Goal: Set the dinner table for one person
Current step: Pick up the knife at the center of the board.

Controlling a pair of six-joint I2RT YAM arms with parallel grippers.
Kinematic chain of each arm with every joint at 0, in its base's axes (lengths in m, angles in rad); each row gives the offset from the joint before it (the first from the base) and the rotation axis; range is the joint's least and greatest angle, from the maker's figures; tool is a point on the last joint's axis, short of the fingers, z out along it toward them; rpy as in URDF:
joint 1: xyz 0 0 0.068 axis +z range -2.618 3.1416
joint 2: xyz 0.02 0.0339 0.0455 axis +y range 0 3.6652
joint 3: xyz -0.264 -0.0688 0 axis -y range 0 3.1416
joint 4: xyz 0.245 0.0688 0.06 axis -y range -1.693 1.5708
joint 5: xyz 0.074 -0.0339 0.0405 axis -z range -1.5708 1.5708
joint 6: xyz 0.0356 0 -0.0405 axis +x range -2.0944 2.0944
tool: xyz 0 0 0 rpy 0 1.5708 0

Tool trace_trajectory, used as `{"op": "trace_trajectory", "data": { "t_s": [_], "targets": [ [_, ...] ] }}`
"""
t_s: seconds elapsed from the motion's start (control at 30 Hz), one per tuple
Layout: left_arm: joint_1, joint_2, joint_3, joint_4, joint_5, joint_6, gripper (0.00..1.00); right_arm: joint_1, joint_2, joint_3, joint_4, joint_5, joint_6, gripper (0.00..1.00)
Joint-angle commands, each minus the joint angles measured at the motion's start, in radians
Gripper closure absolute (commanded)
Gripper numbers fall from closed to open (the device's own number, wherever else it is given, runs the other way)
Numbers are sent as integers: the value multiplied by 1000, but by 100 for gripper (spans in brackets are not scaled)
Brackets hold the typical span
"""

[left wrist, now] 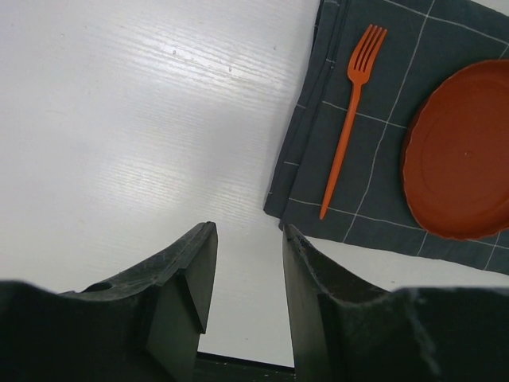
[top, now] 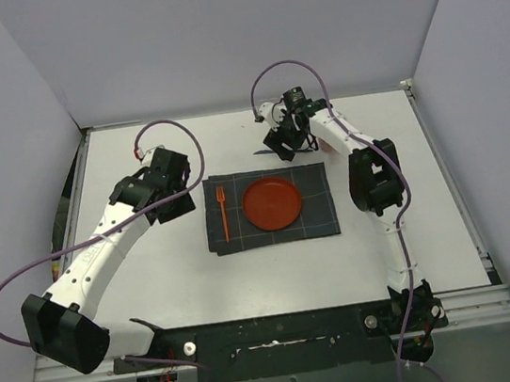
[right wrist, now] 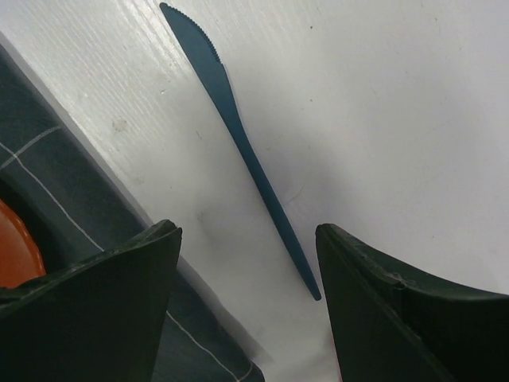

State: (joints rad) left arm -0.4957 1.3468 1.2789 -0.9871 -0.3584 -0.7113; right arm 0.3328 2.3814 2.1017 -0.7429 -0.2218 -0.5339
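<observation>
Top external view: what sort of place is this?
Probably a robot lab test cell, not a dining room: a white tabletop with metal edge rails, plain grey walls around it, left arm and right arm bolted at its near edge.

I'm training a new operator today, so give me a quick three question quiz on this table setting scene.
1. True or false: the fork lies on the plate.
2. Which lies off the mat: A fork, B plate, C knife?
3. Fill in: the open right gripper hovers over the ____.
Key: 1 false, the fork lies beside the plate on the mat; 2 C; 3 knife.
</observation>
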Motion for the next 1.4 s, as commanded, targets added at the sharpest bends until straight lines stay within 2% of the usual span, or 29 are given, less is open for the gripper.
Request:
{"op": "trace_trajectory", "data": {
  "t_s": [0.0,0.47,0.8,1.13,1.2,1.37],
  "targets": [
    [-4,-3,2,68,6,-18,63,-7,-30,3,43,-19,-7,30],
    [-4,33,-10,84,16,-25,63,-37,49,46,59,-90,14,31],
    [-4,57,-16,105,26,-34,63,-41,168,193,-3,-107,-156,30],
    [-4,101,-16,147,61,-45,62,-41,165,158,-21,-91,-183,32],
    [-4,108,-9,157,74,-45,62,-39,153,145,-29,-98,-177,33],
    [-4,105,-3,169,89,-44,62,-40,157,162,-115,-157,-162,46]
  ]
}}
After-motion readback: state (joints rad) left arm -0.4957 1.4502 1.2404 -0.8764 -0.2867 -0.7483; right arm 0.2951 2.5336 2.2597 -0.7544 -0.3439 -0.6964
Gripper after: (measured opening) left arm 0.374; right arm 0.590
